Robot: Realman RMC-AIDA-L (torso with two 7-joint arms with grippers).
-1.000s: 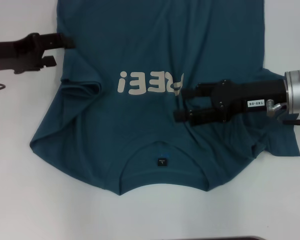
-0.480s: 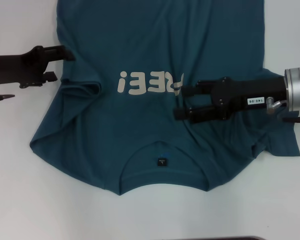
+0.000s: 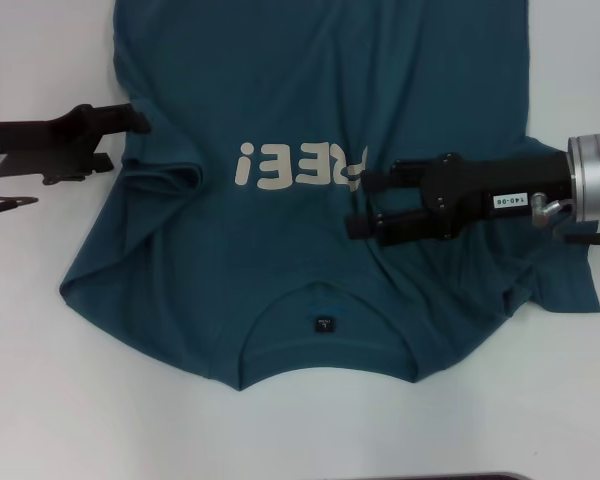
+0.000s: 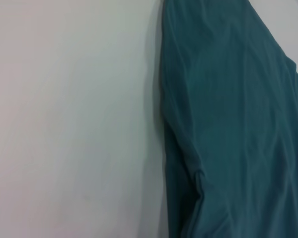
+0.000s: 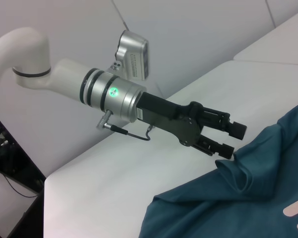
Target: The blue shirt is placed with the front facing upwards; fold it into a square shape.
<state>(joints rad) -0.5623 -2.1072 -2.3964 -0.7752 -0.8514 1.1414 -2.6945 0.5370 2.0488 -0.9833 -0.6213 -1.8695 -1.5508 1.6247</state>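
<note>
The blue shirt [image 3: 310, 90] lies spread on the white table [image 3: 40, 380], collar and dark neck label [image 3: 324, 324] nearest me, off-white letters [image 3: 298, 165] across the chest. Its left sleeve [image 3: 165, 180] is bunched into a fold. My left gripper [image 3: 128, 140] is open at the shirt's left edge, just above that fold; in the right wrist view the left gripper [image 5: 231, 140] has one finger close to the bunched cloth [image 5: 238, 173]. My right gripper [image 3: 360, 205] stands open over the chest beside the letters, holding nothing. The left wrist view shows only the shirt's edge [image 4: 228, 124].
Bare white table [image 4: 64, 124] runs along the left side and in front of the collar. A thin cable [image 3: 8, 205] hangs by the left arm. A dark strip [image 3: 430, 477] borders the table's near edge.
My left gripper has come lower at the shirt's left edge, down toward the bunched sleeve. The right gripper has hardly moved.
</note>
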